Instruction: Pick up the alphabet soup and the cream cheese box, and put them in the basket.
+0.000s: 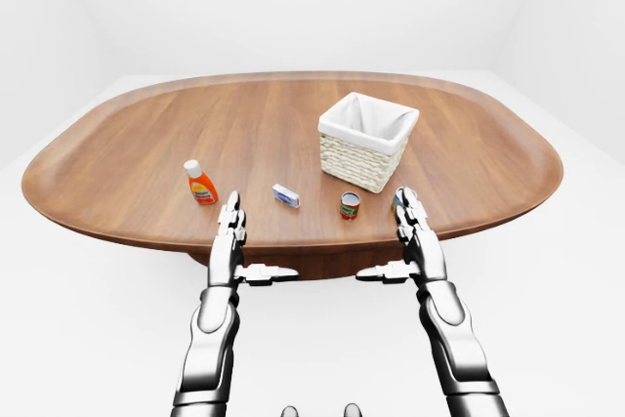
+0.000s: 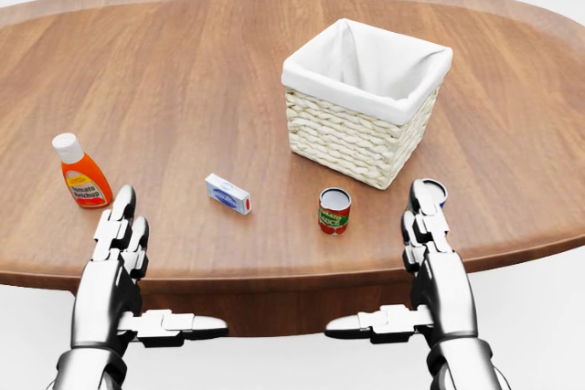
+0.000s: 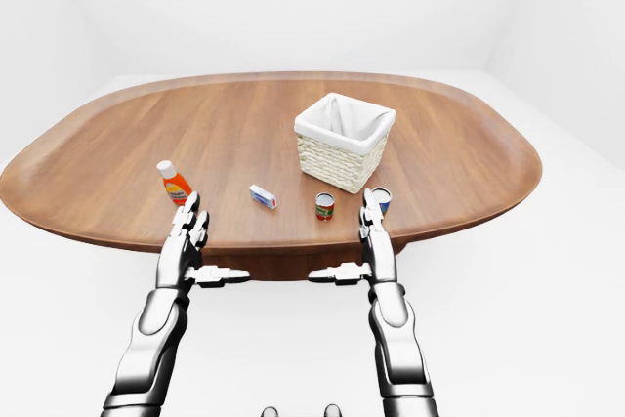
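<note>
Nearest me in the head view I see my two silver five-finger hands, the left hand (image 2: 117, 248) and the right hand (image 2: 431, 244), both raised at the near edge of the table with fingers spread straight and thumbs stuck out toward each other, gripping nothing. Beyond them lies the large oval brown wooden table (image 2: 183, 79). On it I count one small red-labelled tomato sauce can (image 2: 335, 210), standing upright between my hands and nearer the right one, and one small white-and-blue cream cheese box (image 2: 228, 194), lying flat to the left of the can and apart from it. At the far left stands one orange ketchup bottle with a white cap (image 2: 82, 173), just beyond my left fingertips. A second can, the alphabet soup, with a blue label (image 3: 381, 200), sits mostly hidden behind my right fingertips in the head view; the right-eye view shows it better, to the right of the tomato sauce can. Farther up stands one square pale woven wicker basket with a white cloth liner (image 2: 361, 134), beyond the tomato sauce can and well apart from both hands.
</note>
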Controlling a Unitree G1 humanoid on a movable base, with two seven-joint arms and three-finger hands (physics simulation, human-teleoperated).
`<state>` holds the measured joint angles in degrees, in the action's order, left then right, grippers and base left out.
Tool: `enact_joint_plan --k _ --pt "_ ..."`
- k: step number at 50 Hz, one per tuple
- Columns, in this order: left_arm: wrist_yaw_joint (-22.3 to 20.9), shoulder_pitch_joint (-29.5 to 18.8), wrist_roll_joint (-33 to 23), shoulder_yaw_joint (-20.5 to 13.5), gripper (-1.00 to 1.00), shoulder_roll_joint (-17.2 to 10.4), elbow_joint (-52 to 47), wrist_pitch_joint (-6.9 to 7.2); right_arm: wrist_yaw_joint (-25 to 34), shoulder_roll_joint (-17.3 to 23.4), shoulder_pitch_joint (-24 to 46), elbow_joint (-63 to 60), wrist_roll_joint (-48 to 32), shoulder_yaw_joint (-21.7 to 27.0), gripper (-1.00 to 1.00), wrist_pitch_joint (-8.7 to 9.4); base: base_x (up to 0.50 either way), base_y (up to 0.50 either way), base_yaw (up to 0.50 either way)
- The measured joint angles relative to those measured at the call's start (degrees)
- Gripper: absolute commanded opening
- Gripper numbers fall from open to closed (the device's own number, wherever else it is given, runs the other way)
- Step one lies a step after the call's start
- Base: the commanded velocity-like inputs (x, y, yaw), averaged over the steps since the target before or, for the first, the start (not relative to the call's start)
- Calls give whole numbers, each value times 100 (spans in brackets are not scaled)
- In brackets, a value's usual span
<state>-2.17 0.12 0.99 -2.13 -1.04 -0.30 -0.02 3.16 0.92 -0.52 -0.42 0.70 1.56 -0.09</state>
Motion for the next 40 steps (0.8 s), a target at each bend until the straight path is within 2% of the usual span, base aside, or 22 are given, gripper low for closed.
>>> enact_joint_plan --k 20,40 --pt "2 4 -4 2 100 -1 -27 21 7 0 31 66 13 8 100 -21 0 -4 0" --pt "-6 -3 3 1 100 1 -7 7 -6 6 47 110 -4 7 100 -27 0 -32 0"
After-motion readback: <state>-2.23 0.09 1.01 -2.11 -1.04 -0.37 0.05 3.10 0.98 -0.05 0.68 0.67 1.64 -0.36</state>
